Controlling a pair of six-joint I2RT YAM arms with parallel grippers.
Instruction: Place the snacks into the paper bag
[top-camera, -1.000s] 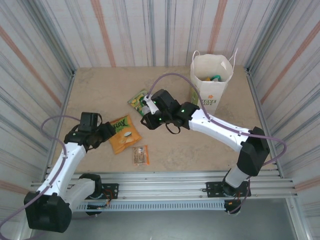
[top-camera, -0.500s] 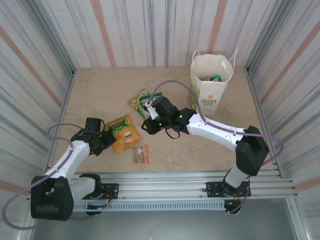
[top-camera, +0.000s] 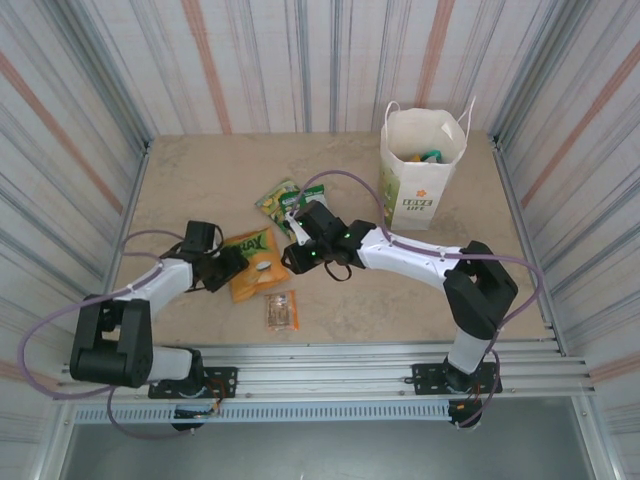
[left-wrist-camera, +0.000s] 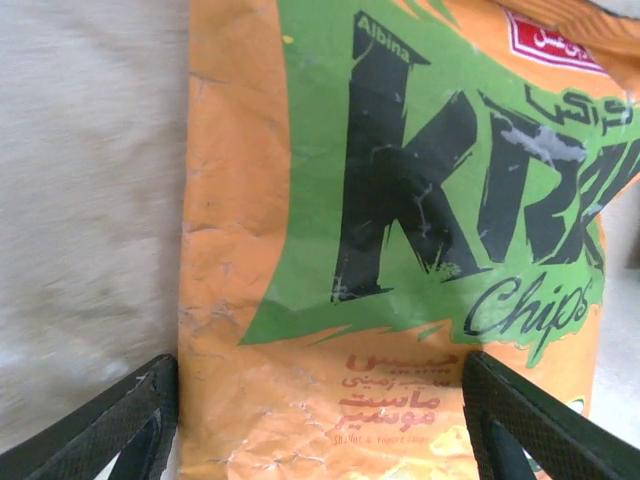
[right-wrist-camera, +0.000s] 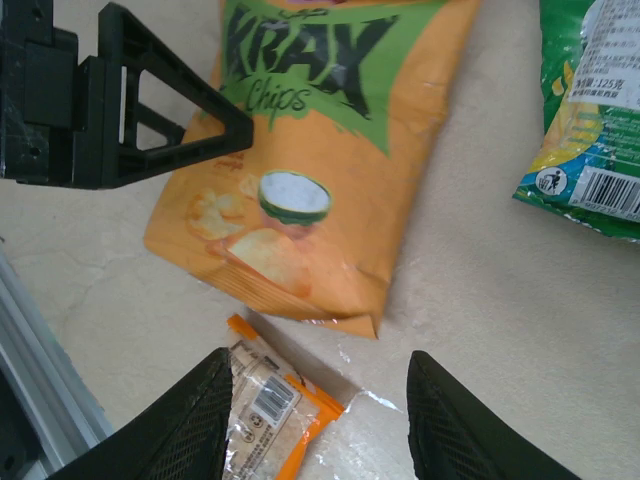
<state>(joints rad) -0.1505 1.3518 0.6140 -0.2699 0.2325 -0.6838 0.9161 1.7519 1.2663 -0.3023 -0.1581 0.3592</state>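
Okay, left tool (left-wrist-camera: 320, 420) wide open, holding nothing; orange packet (left-wrist-camera: 400, 200) lies flat between its fingers (left-wrist-camera: 120, 420); drop lower, squeeze so the film bunches off the counter (left-wrist-camera: 80, 200); right tool (right-wrist-camera: 315, 420) half-open, empty, beside the orange packet; paper bag (top-camera: 420, 190) well beyond it.

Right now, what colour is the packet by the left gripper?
Orange packet, green splash, black lettering; clearest in the left wrist view.

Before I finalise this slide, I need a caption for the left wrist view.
Open left gripper frames one end of the orange chips packet on the table.
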